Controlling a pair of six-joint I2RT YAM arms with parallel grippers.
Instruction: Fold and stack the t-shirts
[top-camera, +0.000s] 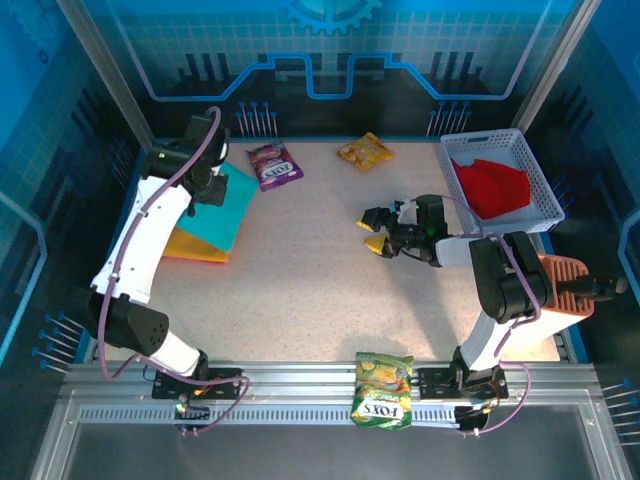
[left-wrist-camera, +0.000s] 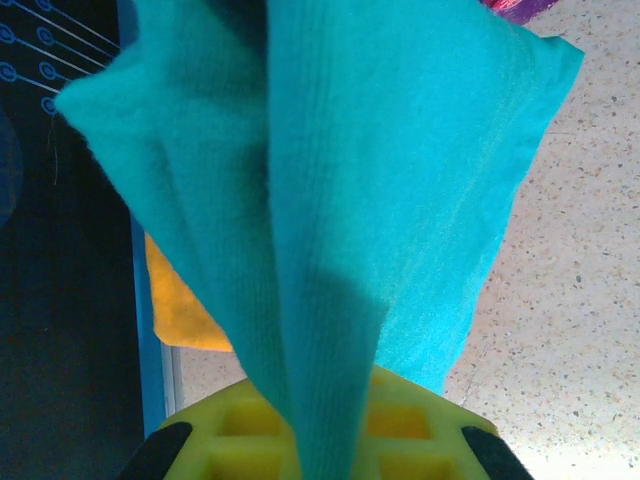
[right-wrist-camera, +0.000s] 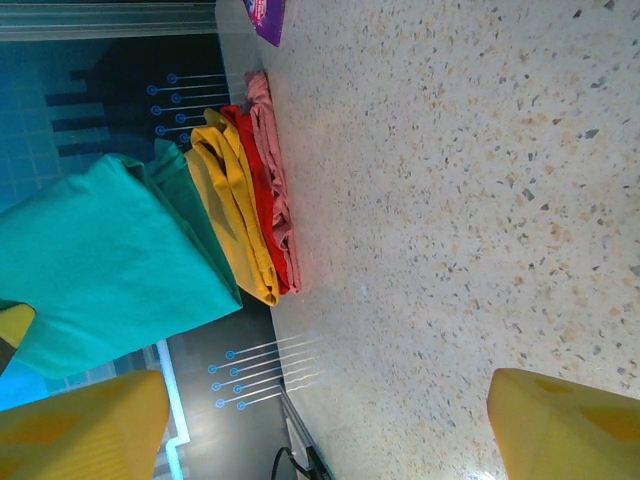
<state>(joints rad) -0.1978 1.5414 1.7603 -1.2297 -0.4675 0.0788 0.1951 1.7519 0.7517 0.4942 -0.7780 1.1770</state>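
My left gripper (top-camera: 210, 188) is shut on the teal t-shirt (top-camera: 222, 208), which hangs from it in a raised fold at the table's far left. In the left wrist view the teal t-shirt (left-wrist-camera: 360, 170) runs down between the yellow fingers (left-wrist-camera: 430, 425). Under it lies the yellow-orange t-shirt (top-camera: 190, 247). The right wrist view shows the pile edge-on: teal t-shirt (right-wrist-camera: 100, 260) uppermost, yellow-orange t-shirt (right-wrist-camera: 235, 200), then a red layer (right-wrist-camera: 262, 195). A red t-shirt (top-camera: 493, 186) lies in the white basket (top-camera: 500, 138). My right gripper (top-camera: 373, 233) stands open over bare table, fingers (right-wrist-camera: 565, 425) wide apart.
A purple snack packet (top-camera: 274, 164) lies just right of the pile, and a yellow packet (top-camera: 364, 151) sits at the back centre. A green packet (top-camera: 383, 388) rests on the front rail. An orange block (top-camera: 565, 285) is at the right edge.
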